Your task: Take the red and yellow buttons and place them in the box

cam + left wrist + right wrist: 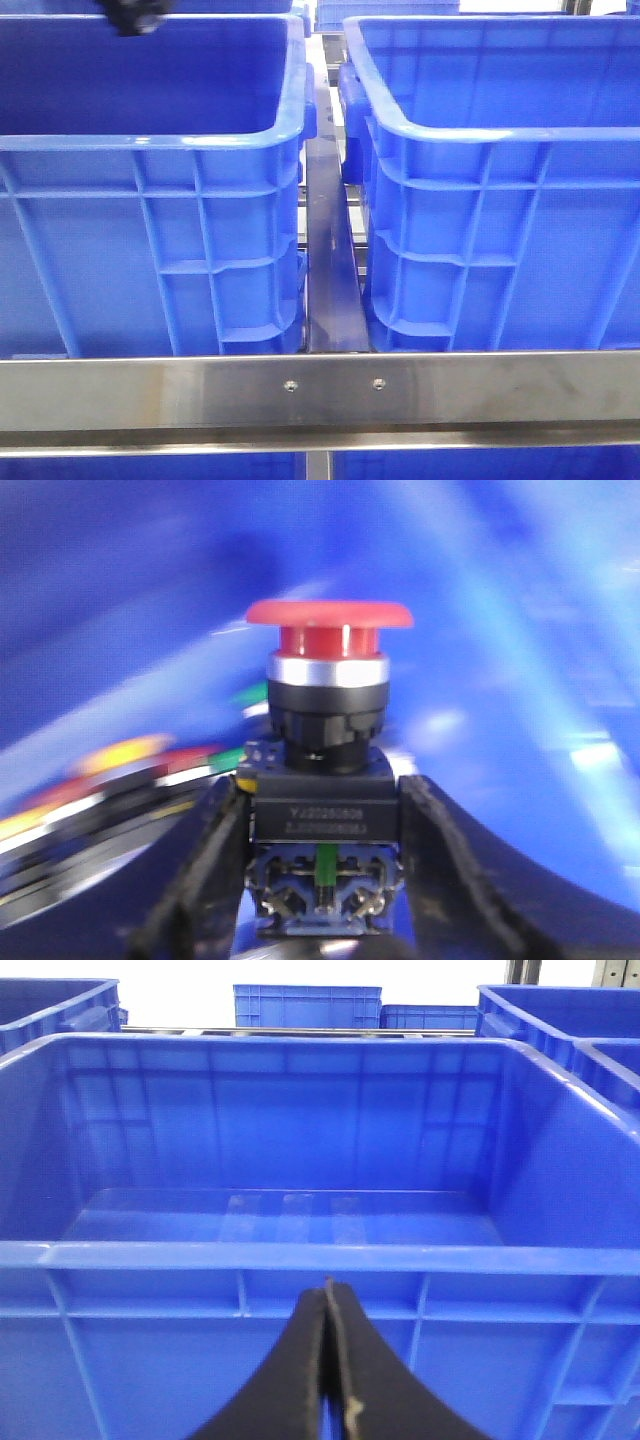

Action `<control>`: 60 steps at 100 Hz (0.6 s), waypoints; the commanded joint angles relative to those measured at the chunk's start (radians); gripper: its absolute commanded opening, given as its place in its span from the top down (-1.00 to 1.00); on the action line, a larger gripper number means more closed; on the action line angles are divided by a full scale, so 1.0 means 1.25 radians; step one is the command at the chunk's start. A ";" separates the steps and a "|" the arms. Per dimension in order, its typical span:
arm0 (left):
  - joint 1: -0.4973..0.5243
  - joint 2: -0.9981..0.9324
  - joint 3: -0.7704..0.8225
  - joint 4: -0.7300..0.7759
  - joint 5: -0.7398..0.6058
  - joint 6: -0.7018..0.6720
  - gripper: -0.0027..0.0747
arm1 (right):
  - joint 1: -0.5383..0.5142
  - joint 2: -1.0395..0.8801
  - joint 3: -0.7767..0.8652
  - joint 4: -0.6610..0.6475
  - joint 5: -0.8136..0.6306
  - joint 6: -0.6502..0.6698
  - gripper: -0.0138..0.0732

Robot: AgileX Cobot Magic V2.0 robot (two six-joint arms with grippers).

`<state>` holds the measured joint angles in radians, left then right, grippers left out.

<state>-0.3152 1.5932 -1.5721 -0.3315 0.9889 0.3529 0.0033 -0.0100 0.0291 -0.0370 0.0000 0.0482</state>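
Observation:
My left gripper (322,815) is shut on the black body of a red button (330,615), a mushroom-capped push button with a silver collar, held up above a blue crate. Behind it lie blurred buttons, among them a yellow-capped one (120,752). In the front view only a black part of the left arm (130,15) shows over the left crate (150,150). The box (500,130) stands on the right and looks empty in the right wrist view (300,1258). My right gripper (328,1295) is shut and empty, just outside the box's near wall, below its rim.
A steel rail (320,392) runs across the front below both crates. A narrow gap with a metal bar (328,260) separates them. More blue crates (305,1005) stand behind and beside the box.

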 commanded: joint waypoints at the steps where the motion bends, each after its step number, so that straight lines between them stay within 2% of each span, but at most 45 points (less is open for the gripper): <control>1: -0.044 -0.038 -0.027 -0.053 -0.029 0.006 0.27 | -0.003 -0.019 -0.014 0.002 -0.057 -0.006 0.84; 34: -0.198 -0.037 -0.027 -0.074 -0.032 0.008 0.31 | -0.003 -0.019 -0.014 0.002 -0.057 -0.006 0.84; 60: -0.232 -0.036 -0.027 -0.076 -0.032 0.008 0.31 | -0.003 -0.019 -0.014 0.002 -0.057 -0.006 0.84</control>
<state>-0.5952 1.5932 -1.5721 -0.3889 0.9900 0.3622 0.0033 -0.0100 0.0291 -0.0370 0.0000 0.0482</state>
